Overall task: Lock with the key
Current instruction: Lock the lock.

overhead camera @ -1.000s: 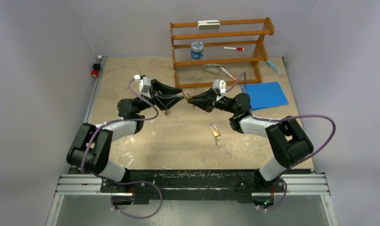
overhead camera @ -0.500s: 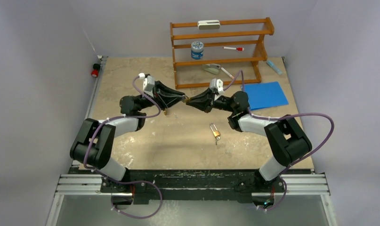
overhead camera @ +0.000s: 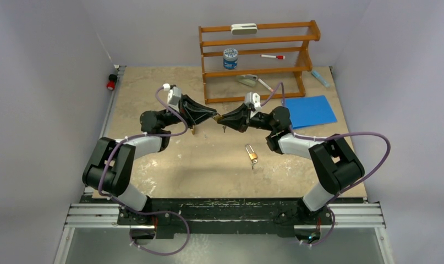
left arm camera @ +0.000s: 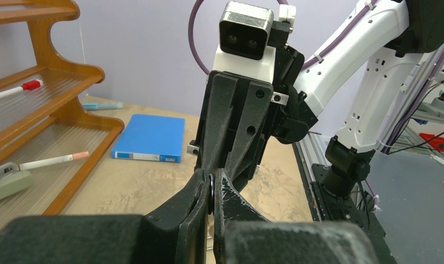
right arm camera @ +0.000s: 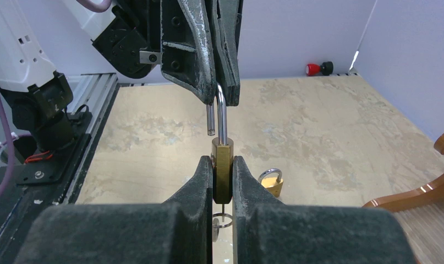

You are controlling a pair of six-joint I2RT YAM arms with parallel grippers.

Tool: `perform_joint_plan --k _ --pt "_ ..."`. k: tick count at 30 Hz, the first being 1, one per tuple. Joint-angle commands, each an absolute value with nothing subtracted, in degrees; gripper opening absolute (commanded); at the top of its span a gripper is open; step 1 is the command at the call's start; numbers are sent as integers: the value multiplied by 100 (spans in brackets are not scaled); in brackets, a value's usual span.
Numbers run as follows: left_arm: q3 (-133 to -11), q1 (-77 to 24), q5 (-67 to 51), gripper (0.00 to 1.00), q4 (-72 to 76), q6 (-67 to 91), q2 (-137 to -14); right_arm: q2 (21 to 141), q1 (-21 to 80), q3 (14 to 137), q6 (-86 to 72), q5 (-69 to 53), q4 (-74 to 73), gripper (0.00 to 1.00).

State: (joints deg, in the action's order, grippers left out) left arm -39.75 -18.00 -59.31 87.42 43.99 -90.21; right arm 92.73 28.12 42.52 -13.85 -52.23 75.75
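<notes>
Aloft over the table [right arm camera: 318,126], the brass padlock [right arm camera: 222,165] is clamped by its body in the right pincer [right arm camera: 222,162], closed tight on it, while its open shackle [right arm camera: 222,118] is pinched by the closed left pincer [right arm camera: 219,98].

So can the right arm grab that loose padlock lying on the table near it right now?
Probably not yet: the right gripper is shut on the held padlock, whose shackle the left gripper pinches. The loose padlock itself lies unobstructed.
</notes>
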Motion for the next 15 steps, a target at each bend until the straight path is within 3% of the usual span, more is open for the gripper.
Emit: perform_joint_plan --k 1,15 --pt "-4151 -1827 -6155 0 9927 4693 -9035 9105 2839 4539 -1279 -5099 7866 0" --pt "-4191 -2001 -6127 0 9929 4978 -9369 9076 2845 4780 -1486 -5152 8138 0"
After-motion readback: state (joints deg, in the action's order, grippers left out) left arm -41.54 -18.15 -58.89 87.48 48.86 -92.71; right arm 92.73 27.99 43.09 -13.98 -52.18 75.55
